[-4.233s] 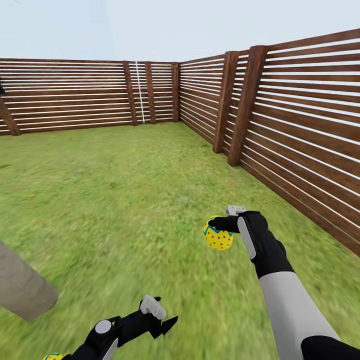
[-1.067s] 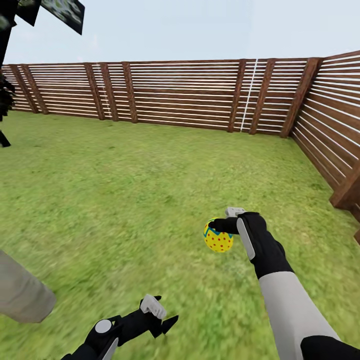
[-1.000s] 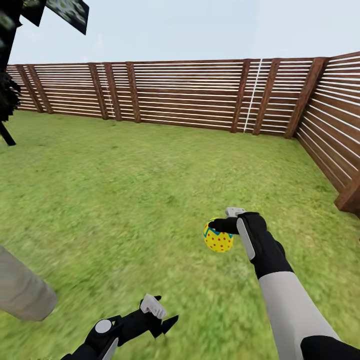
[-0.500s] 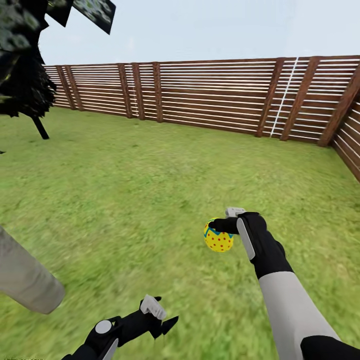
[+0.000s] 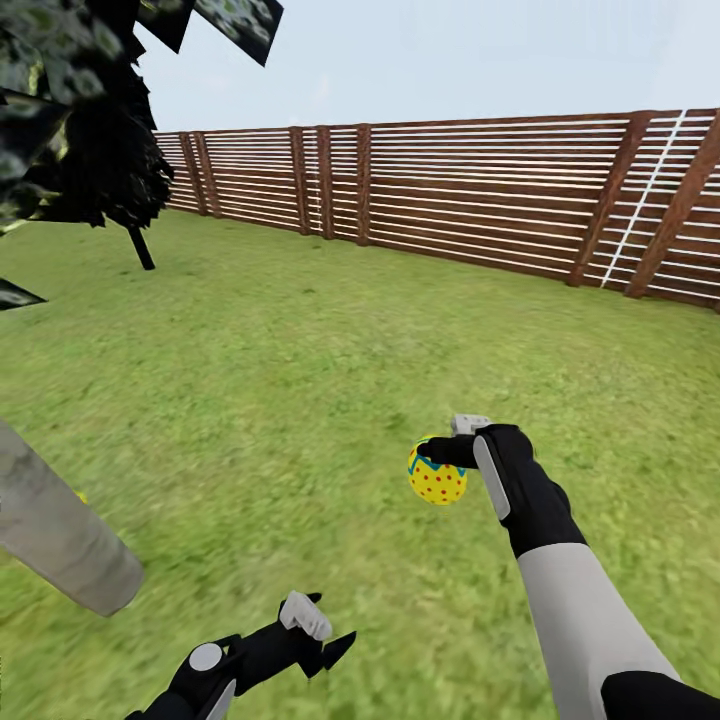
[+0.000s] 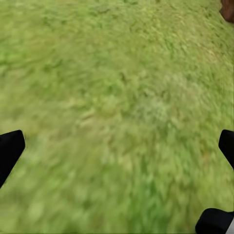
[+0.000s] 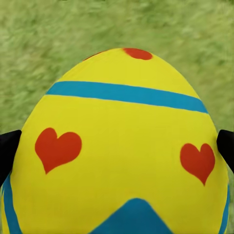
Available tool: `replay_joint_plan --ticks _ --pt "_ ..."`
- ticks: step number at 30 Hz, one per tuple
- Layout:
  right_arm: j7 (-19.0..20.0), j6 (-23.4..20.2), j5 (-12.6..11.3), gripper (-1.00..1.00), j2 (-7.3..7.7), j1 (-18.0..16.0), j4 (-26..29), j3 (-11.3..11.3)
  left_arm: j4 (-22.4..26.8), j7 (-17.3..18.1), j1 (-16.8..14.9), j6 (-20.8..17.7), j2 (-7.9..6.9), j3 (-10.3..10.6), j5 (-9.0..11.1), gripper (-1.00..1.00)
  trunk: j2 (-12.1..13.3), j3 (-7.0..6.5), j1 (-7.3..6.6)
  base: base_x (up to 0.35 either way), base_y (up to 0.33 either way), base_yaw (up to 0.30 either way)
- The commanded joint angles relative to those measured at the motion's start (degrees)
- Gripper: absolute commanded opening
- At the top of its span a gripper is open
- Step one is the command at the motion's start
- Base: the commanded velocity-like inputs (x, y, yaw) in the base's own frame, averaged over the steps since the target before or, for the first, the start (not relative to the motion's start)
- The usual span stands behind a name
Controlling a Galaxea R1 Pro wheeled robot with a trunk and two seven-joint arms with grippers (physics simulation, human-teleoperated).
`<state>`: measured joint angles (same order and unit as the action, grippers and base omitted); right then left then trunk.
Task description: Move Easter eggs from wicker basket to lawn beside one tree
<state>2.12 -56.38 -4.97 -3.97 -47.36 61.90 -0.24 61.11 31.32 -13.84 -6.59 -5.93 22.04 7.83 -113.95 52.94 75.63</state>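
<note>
At the far left stands the tree [image 5: 60, 130], its dark angular foliage cut off by the picture's edge, with a thin dark stem further back on the lawn [image 5: 300, 330]; below it a pale grey-brown trunk [image 5: 60, 535] slants in from the left edge, and I cannot tell for certain where it meets the grass. A tiny yellow speck sits beside that trunk, too small to name. Low down, the left gripper [image 5: 325, 640] hangs over bare grass with its jaws apart and nothing between them, and its own camera looks on blurred turf with a black fingertip at either side. Further right, the right gripper [image 5: 440, 455] is clamped on an Easter egg [image 5: 436, 480], carried above the grass and well apart from the trunk; in the right wrist view the egg [image 7: 117, 146] sits between the two black tips, yellow with blue bands and red hearts. I judge it light, rigid and smooth, so likely to slip or roll; holding it across its widest part, as here, looks the safest place. Behind runs the slatted fence [image 5: 480, 190]. The basket and the other two eggs I cannot place, so how much remains is unclear
</note>
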Motion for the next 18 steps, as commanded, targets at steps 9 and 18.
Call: replay_joint_plan --ticks 9,18 --pt "-0.1 -0.25 -0.3 -1.0 0.01 -0.02 0.06 -0.03 0.13 -0.04 -0.05 -0.45 -0.09 0.1 0.56 1.0 -0.02 0.05 0.02 0.23 -0.194 0.284" --pt "-0.1 -0.27 -0.3 -1.0 0.01 -0.02 0.06 -0.03 0.31 -0.03 -0.05 -0.49 -0.04 0.1 0.52 1.0 -0.02 0.05 0.02 0.189 -0.227 0.284"
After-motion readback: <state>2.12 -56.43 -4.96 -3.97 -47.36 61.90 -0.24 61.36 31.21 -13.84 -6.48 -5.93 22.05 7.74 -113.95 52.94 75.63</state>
